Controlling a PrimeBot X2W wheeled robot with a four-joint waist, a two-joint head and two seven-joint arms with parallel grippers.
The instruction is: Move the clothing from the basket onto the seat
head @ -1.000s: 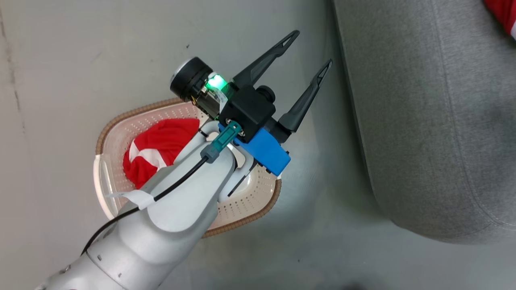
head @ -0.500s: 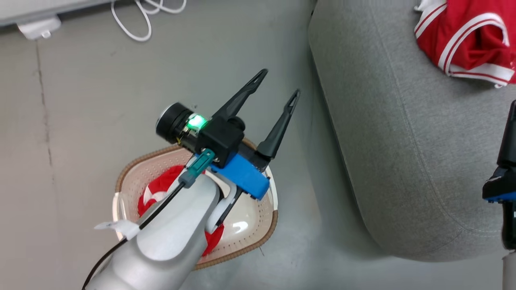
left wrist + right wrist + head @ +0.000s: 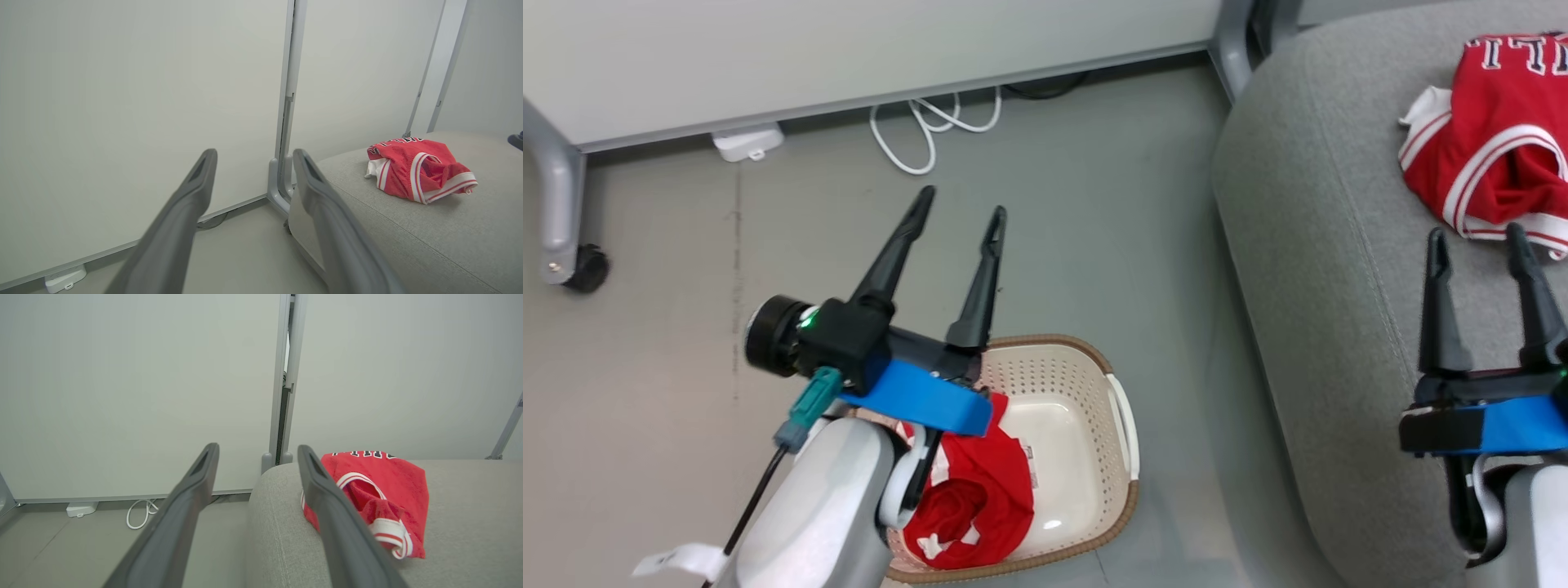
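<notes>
Jersey [image 3: 1494, 122] on the sofa [image 3: 1307, 245], 1 red garment [image 3: 980, 490] in the basket [image 3: 1045, 376].
My left tool [image 3: 962, 202] hangs over the basket's far-left rim, fingers spread wide, holding nothing. My right tool [image 3: 1475, 233], equally spread and empty, is above the sofa near its basket-side edge. The jersey lies crumpled just beyond my right tool. The basket stands on the floor [image 3: 1094, 204] beside the sofa, its garment bunched in the left half.
</notes>
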